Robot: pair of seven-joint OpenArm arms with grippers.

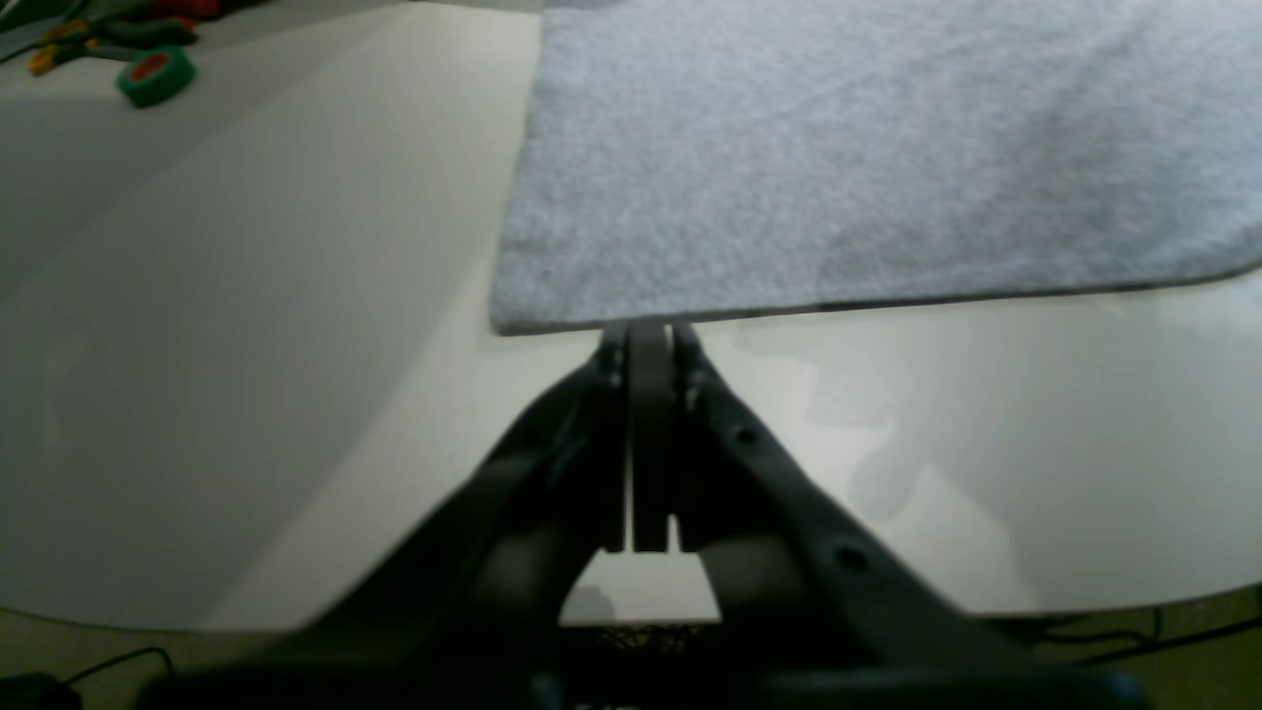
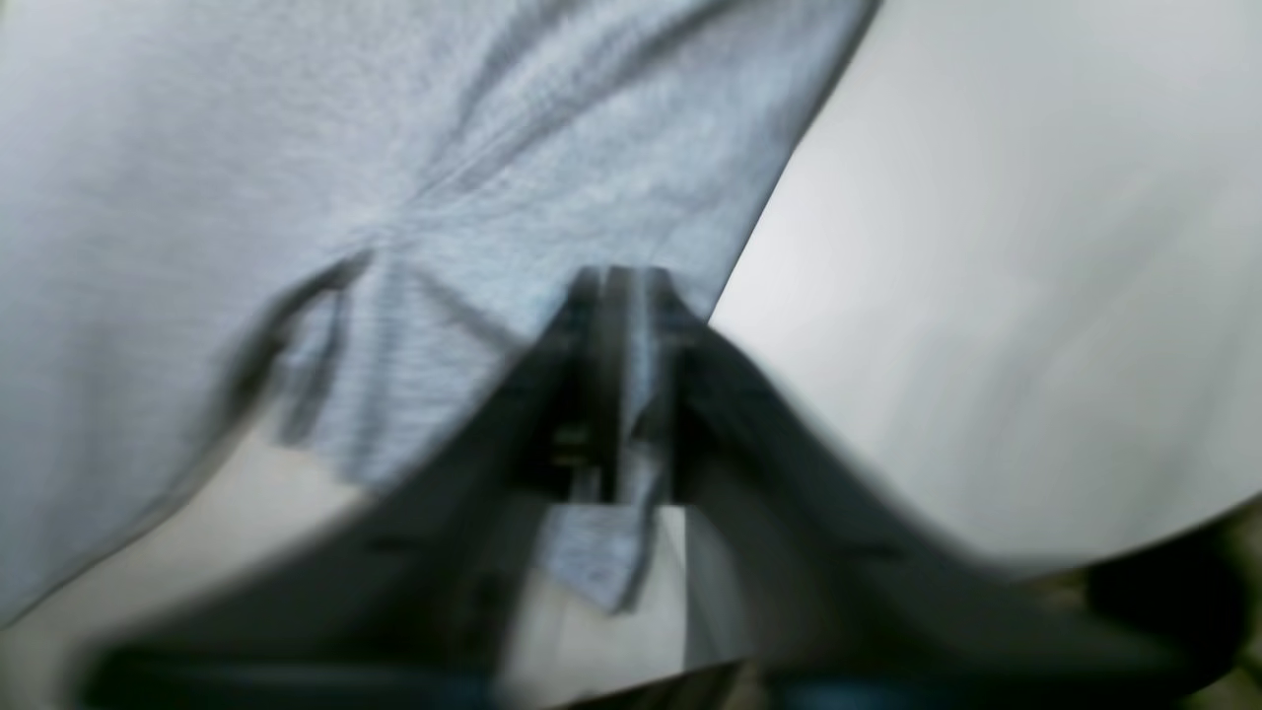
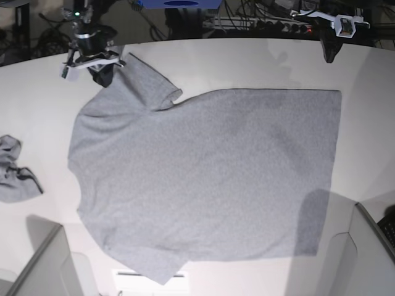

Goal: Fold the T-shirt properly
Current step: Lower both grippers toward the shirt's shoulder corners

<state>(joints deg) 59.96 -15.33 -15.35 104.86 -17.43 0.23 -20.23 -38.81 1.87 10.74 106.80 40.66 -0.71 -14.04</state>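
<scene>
Base view, T-shirt (image 3: pixel 203 179) flat, hem rightward, left claw (image 1: pixel 648 340) closed, right claw (image 2: pixel 626 296) above sleeve.

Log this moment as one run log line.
T-shirt: flat on table | right gripper: nothing between jaws | left gripper: shut, off hem | fold: not started

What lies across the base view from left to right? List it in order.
Small grey cloth at the left edge → right gripper, at the sleeve → T-shirt, spread flat over the white table → left gripper, beyond the shirt's far right corner.
</scene>
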